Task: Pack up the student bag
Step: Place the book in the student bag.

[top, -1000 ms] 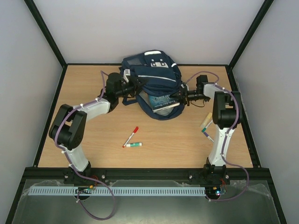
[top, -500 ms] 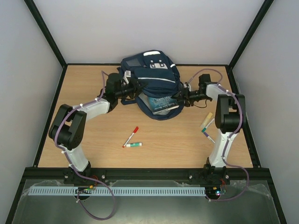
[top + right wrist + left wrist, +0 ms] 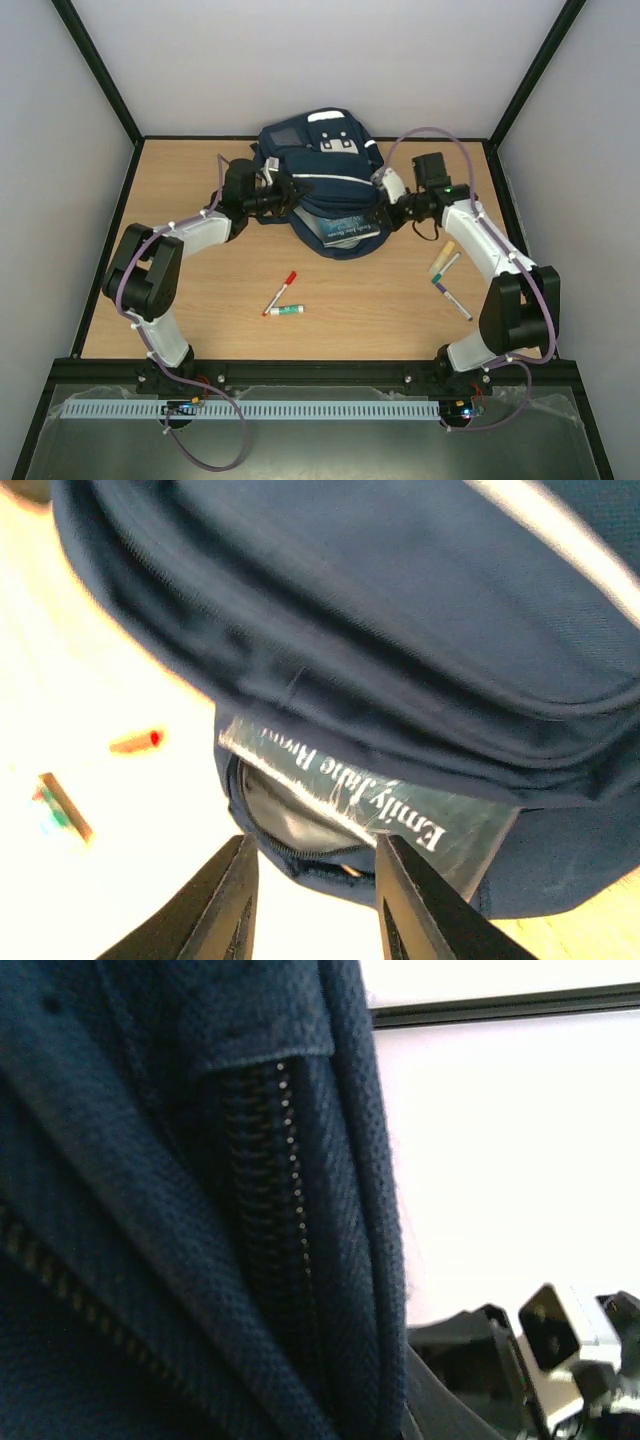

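Note:
The navy student bag (image 3: 322,170) lies at the back middle of the table, its mouth towards me. A dark book (image 3: 345,224) with white lettering sticks out of that mouth. My left gripper (image 3: 286,193) is at the bag's left edge, shut on the fabric. In the left wrist view the bag (image 3: 150,1210) and its zipper fill the left and middle of the frame and hide the fingers. My right gripper (image 3: 386,213) is at the bag's right side. It (image 3: 315,900) stands open and empty just short of the bag's lower lip, below the book (image 3: 380,805).
A red marker (image 3: 281,291) and a green-capped stick (image 3: 286,310) lie in the middle of the table. Several pens (image 3: 445,270) lie at the right, near my right forearm. Black frame posts and grey walls border the table.
My right arm has swung its elbow down and outward, and its gripper has moved a little left toward the bag's mouth. Its jaws widened, then narrowed. The left gripper kept its hold.

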{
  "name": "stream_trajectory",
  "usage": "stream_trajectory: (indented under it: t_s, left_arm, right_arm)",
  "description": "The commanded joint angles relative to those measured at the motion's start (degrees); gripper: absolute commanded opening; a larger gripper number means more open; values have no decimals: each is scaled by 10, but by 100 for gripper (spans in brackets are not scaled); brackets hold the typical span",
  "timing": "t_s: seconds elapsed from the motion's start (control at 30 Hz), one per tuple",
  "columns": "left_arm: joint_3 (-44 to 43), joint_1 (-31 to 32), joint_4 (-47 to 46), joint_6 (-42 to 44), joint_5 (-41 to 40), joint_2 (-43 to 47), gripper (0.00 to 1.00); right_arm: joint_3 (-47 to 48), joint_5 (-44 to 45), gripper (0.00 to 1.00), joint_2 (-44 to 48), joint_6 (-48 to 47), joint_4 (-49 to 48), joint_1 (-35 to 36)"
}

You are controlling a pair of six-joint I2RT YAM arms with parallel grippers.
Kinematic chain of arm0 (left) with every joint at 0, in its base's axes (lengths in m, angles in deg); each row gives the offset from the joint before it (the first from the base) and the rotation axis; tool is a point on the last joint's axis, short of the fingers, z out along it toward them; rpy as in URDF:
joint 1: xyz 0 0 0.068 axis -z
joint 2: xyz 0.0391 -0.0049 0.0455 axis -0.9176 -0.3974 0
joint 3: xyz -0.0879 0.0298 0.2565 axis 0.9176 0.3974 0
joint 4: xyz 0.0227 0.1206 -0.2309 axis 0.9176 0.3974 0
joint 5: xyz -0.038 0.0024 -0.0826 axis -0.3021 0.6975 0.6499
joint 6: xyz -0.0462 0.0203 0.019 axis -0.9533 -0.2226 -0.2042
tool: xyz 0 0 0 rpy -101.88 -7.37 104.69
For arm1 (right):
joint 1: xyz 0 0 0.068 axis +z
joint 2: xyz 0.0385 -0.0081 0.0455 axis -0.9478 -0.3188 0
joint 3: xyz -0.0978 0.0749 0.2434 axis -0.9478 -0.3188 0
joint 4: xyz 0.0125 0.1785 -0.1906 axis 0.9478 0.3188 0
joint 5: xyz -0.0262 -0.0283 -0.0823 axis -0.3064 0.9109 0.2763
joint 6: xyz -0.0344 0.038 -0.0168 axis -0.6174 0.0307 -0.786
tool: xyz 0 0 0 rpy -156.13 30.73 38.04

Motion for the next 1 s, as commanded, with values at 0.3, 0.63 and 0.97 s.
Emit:
stream_trajectory:
  t_s: [0.3, 0.63, 0.97]
  left_arm:
    - [-13, -22, 50, 61, 71, 37, 17]
    - [-32, -30, 75, 76, 81, 31, 18]
    - [-40, -33, 85, 83, 85, 28, 19]
  right_arm:
    - [-49, 259, 32, 4, -253, -56, 126]
    - [-47, 309, 31, -24, -277, -96, 138]
    - [-33, 324, 39, -64, -287, -125, 145]
